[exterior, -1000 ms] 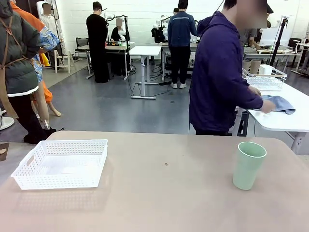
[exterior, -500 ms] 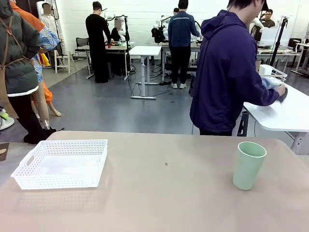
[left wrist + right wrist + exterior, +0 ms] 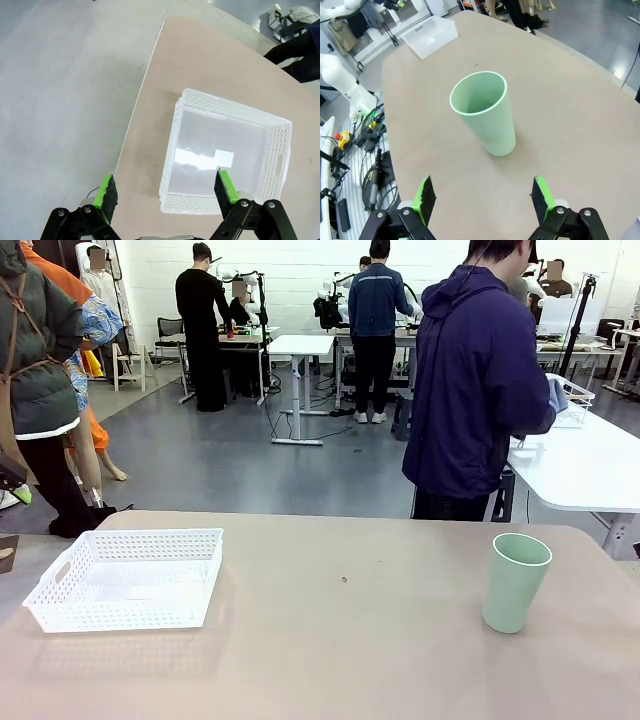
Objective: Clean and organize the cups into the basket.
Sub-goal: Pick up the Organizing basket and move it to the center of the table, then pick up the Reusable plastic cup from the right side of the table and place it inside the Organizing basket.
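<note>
Right wrist view: mint cup [image 3: 482,112] stands upright, ahead of right gripper [image 3: 483,194], centred between its spread, empty jaws.
Nearer arm: right.
Basket [image 3: 277,140]: well apart, ahead of left gripper [image 3: 166,186], likewise spread.

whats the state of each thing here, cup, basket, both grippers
mint green cup, upright on the table, empty, not held
white basket, right way up on the table, no cups in it
left gripper, open, short of the basket, holding nothing
right gripper, open, short of the cup, holding nothing
</note>
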Action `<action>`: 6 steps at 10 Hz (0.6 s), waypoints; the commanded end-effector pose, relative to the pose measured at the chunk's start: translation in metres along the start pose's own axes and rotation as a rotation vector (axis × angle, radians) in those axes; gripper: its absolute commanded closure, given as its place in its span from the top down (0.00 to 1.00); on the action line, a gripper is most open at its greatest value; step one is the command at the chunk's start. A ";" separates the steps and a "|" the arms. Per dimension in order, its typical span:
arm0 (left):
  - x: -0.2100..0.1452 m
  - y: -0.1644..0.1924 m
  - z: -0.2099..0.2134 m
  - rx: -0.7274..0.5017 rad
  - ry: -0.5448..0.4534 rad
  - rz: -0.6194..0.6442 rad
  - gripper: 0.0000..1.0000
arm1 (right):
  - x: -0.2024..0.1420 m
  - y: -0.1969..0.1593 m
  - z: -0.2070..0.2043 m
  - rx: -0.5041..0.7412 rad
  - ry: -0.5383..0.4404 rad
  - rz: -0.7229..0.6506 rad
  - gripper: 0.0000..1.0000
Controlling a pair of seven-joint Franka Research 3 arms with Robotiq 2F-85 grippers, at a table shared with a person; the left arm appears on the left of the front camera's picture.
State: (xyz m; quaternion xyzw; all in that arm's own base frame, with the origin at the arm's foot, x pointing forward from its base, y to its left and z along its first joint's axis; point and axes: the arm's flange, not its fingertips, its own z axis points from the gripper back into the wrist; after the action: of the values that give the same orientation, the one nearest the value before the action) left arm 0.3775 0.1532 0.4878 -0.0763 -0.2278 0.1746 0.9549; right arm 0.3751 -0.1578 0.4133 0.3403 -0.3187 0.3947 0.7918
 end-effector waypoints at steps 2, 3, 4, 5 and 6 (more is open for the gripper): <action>0.000 0.000 0.000 0.000 0.000 0.000 1.00 | -0.004 0.002 -0.007 0.085 -0.023 0.218 1.00; 0.003 -0.009 -0.009 0.070 -0.024 0.005 1.00 | -0.005 -0.002 -0.019 0.092 -0.045 0.343 1.00; 0.005 -0.013 -0.024 0.130 -0.032 0.015 1.00 | -0.004 -0.013 -0.033 0.063 -0.063 0.389 1.00; 0.008 -0.013 -0.035 0.154 -0.029 0.029 1.00 | -0.006 -0.023 -0.045 0.056 -0.086 0.402 1.00; 0.011 -0.012 -0.043 0.156 -0.010 0.041 1.00 | -0.011 -0.032 -0.059 0.063 -0.099 0.428 1.00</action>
State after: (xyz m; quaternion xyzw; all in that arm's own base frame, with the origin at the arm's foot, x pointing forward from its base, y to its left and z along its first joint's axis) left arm 0.4018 0.1426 0.4645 -0.0271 -0.2257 0.1910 0.9549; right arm 0.3936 -0.1317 0.3827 0.3064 -0.3887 0.5481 0.6742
